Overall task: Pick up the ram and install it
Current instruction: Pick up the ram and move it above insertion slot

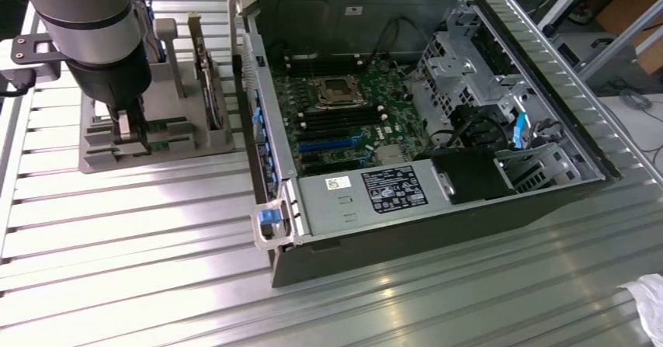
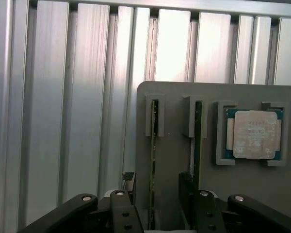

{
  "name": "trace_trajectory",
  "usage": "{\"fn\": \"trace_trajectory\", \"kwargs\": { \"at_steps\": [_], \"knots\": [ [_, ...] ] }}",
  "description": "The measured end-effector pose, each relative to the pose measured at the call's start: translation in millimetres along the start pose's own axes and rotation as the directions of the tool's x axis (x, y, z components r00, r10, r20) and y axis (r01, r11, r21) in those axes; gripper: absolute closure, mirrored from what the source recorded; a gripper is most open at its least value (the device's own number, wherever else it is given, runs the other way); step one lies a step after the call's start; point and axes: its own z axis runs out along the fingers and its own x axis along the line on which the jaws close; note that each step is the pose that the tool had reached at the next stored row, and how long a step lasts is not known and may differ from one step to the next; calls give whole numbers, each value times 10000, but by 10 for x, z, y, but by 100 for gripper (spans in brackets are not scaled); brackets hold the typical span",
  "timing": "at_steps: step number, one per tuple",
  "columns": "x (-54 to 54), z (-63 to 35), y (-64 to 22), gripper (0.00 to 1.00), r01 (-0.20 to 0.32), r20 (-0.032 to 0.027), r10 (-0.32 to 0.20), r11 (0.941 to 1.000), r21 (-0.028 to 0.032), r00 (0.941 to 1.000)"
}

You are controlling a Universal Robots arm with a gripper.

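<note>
The end effector (image 2: 157,213) is hanging low over a grey holder (image 2: 174,97) with its fingers (image 2: 121,211) spread apart, and it is gripping nothing. In the wrist view the two dark fingers are straddling the ram (image 2: 153,160); a gap is showing on each side of the stick, so no contact can be confirmed. The ram is standing on its long edge in a slot of the holder, with one end sitting in a raised grey bracket. Seen edge-on, it is appearing as a long, thin strip with a greenish board edge and darker parts along it. A second stick (image 2: 198,141) of the same kind is standing parallel in the neighbouring slot, close to one finger. Beyond that stick, a square silver processor chip (image 2: 254,134) on a green carrier is lying flat in its own recess of the holder. In the exterior view the arm (image 1: 88,21) is reaching straight down at the exterior view's left, with the end effector (image 1: 132,133) down among the holder's (image 1: 176,157) uprights. The holder is resting on the ribbed metal worktop (image 1: 155,230). An open computer case (image 1: 342,9) is lying just beside it toward the exterior view's right, with its green motherboard (image 1: 352,130) exposed.
</note>
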Motion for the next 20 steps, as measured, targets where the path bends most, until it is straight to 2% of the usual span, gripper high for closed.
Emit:
{"fn": "trace_trajectory", "kwargs": {
  "at_steps": [8,15,20],
  "knots": [
    [1,53,0,52,-1,0,1,10000,0,10000],
    [1,56,-1,53,0,0,0,10000,0,10000],
    [2,56,-1,84,0,-2,0,10000,-1,10000]
  ]
}}
